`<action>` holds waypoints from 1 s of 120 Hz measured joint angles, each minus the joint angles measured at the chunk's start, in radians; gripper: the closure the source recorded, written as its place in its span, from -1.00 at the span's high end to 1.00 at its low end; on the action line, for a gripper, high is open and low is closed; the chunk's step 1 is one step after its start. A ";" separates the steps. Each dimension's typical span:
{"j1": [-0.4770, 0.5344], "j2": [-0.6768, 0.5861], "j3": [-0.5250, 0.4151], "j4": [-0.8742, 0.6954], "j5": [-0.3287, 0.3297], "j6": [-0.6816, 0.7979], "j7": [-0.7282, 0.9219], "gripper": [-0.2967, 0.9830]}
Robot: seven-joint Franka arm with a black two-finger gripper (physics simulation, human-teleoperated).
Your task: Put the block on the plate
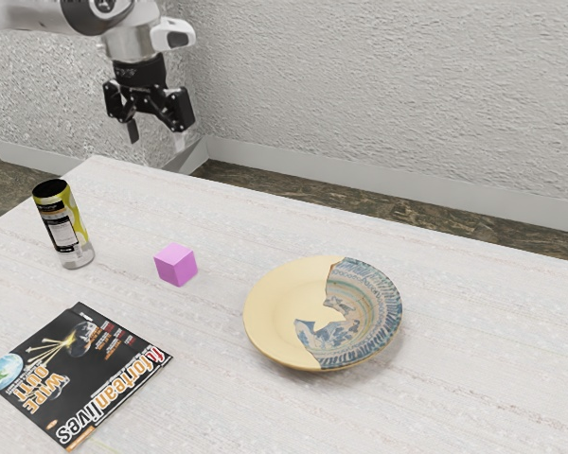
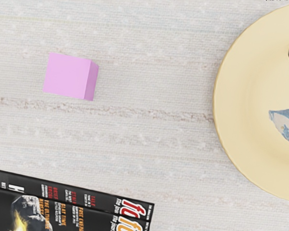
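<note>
The pincer (image 1: 156, 138) hangs in the air, well apart from the plate (image 1: 276, 307), up and over toward the exterior view's left of it. Its two black fingers stand wide apart, tips pointing down. The pale arm (image 1: 38, 16) comes in from the exterior view's upper left, on that same side of the plate.

The pink block (image 1: 176, 268) sits on the tabletop (image 1: 218, 407), to the exterior view's left of the plate, with a strip of bare surface between the two. It rests flat on one face. The wrist view also has it off the plate's cream side.

The plate itself lies face up, plain cream over one part and blue patterned over the other, the two meeting along a ragged edge.

Farther from the plate, past the block, a can (image 1: 64, 227) stands upright with a black top and a yellow-green, black and white label. The magazine (image 1: 71, 364) lies flat, also to the exterior view's left of the plate but closer to that camera, its dark cover lettered in orange and white.

Behind the plate, past the tabletop's far edge, are a brown floor (image 1: 312, 200) and a rough whitish wall (image 1: 379, 104).
</note>
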 joint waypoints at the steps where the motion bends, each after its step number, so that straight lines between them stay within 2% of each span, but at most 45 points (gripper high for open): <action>1: 0.000 0.000 0.000 0.000 0.000 0.000 0.000 0.54; 26: 0.000 0.002 0.002 -0.002 0.023 0.000 -0.013 0.54; 47: 0.004 0.058 0.107 -0.015 0.040 0.012 0.006 0.54; 66: 0.006 0.173 0.147 0.020 0.040 0.045 0.028 0.54; 80: 0.014 0.289 0.140 0.136 0.035 0.059 0.042 0.54; 91: 0.055 0.372 0.089 0.203 0.034 0.068 0.050 0.54; 120: 0.140 0.396 0.058 0.130 0.039 0.153 0.069 0.54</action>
